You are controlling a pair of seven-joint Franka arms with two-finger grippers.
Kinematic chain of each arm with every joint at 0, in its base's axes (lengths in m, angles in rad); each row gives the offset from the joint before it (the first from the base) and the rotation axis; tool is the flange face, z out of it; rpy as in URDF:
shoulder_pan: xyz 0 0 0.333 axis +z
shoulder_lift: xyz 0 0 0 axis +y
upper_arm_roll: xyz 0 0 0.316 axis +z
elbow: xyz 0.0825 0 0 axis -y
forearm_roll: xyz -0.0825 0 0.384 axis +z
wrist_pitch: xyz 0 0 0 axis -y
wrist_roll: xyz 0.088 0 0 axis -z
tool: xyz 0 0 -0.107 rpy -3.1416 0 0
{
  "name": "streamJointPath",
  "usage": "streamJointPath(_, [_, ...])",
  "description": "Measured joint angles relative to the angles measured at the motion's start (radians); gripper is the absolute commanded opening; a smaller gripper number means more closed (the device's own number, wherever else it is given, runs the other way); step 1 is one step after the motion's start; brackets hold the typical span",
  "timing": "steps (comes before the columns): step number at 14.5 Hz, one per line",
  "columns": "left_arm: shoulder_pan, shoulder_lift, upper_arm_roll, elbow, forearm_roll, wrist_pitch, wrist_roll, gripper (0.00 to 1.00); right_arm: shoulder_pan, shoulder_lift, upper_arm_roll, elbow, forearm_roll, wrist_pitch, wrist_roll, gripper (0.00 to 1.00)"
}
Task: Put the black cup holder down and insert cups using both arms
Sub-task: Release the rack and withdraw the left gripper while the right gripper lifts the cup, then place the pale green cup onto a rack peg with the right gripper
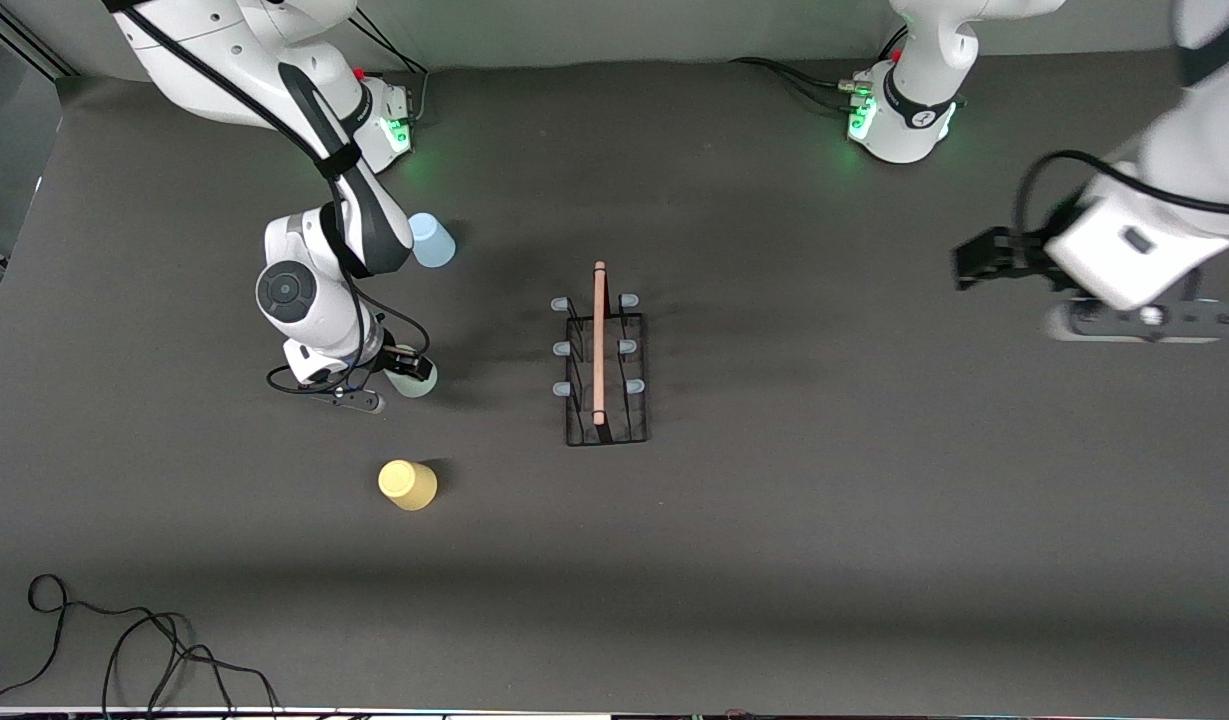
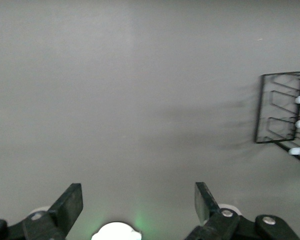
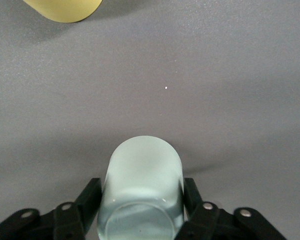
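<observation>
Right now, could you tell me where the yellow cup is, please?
The yellow cup stands toward the right arm's end of the table, nearer the front camera than the pale green cup.

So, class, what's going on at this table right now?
The right gripper has its fingers closing on the pale green cup, low at the right arm's end of the table. The yellow cup sits nearer the front camera, the light blue cup farther. The black cup holder stands mid-table, no cups on it yet. The left gripper is moving, open, up over the left arm's end.
</observation>
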Motion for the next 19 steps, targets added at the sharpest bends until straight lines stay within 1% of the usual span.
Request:
streamJointPath(2, [0.029,-0.047,0.0,-0.096,0.0,0.044,0.015,1.0,0.0,-0.008,0.0,0.014,0.0,-0.036,0.0,0.0])
streamJointPath(3, [0.031,-0.074,0.0,-0.145,0.0,0.067,0.015,1.0,0.0,-0.016,0.0,0.036,0.0,-0.085,0.0,0.0])
streamJointPath(5, [0.036,-0.128,-0.001,-0.235,0.002,0.101,0.015,1.0,0.001,-0.045,0.001,0.115,0.006,-0.229,0.014,0.0])
streamJointPath(7, [0.059,-0.165,0.0,-0.289,0.002,0.117,0.015,1.0,0.02,-0.083,0.004,0.197,0.05,-0.345,0.049,0.0])
streamJointPath(9, [0.072,-0.176,0.001,-0.304,0.008,0.13,0.017,1.0,0.082,-0.108,0.007,0.241,0.094,-0.381,0.124,0.0])
streamJointPath(10, [0.066,-0.178,0.009,-0.306,0.013,0.134,0.017,1.0,0.121,-0.111,0.009,0.254,0.1,-0.381,0.181,0.0])
streamJointPath(11, [0.041,-0.179,0.036,-0.307,0.014,0.14,0.017,1.0,0.162,-0.111,0.01,0.267,0.101,-0.381,0.244,0.0])
streamJointPath(13, [-0.047,-0.179,0.138,-0.308,0.016,0.152,0.024,1.0,0.239,-0.111,0.013,0.292,0.102,-0.381,0.37,0.0])
streamJointPath(14, [-0.069,-0.179,0.167,-0.308,0.016,0.154,0.03,1.0,0.27,-0.111,0.013,0.305,0.102,-0.381,0.42,0.0])
streamJointPath(16, [-0.078,-0.18,0.186,-0.307,0.016,0.162,0.05,1.0,0.313,-0.111,0.013,0.326,0.102,-0.381,0.488,0.0])
streamJointPath(19, [-0.079,-0.183,0.189,-0.304,0.015,0.171,0.069,1.0,0.347,-0.11,0.013,0.336,0.102,-0.381,0.547,0.0])
